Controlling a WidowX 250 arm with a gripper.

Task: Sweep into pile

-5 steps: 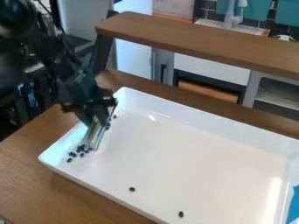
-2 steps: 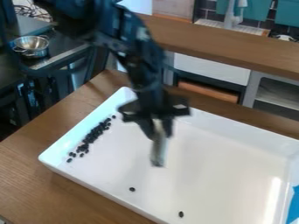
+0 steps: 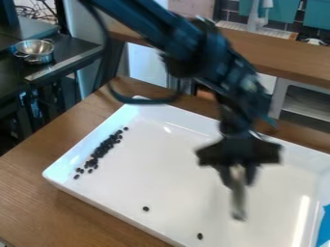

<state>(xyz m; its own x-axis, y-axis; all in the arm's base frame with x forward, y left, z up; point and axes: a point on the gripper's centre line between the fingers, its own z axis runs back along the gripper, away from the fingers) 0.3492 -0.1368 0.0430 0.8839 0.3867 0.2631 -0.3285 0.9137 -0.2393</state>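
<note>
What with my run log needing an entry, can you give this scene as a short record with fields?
container: white tray on a wooden table
main group: dark bits, a long cluster near the tray's left wall in the picture
strays: two, apart from the group, toward the tray's near wall
gripper: over the tray, holding a narrow tool
contact of tool with tray: cannot tell
task state: not all gathered

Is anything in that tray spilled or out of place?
Nothing looks spilled over the tray's rim, but two dark bits sit apart, one toward the near side, another farther right. They look odd because the rest form a pile along the left wall.
</note>
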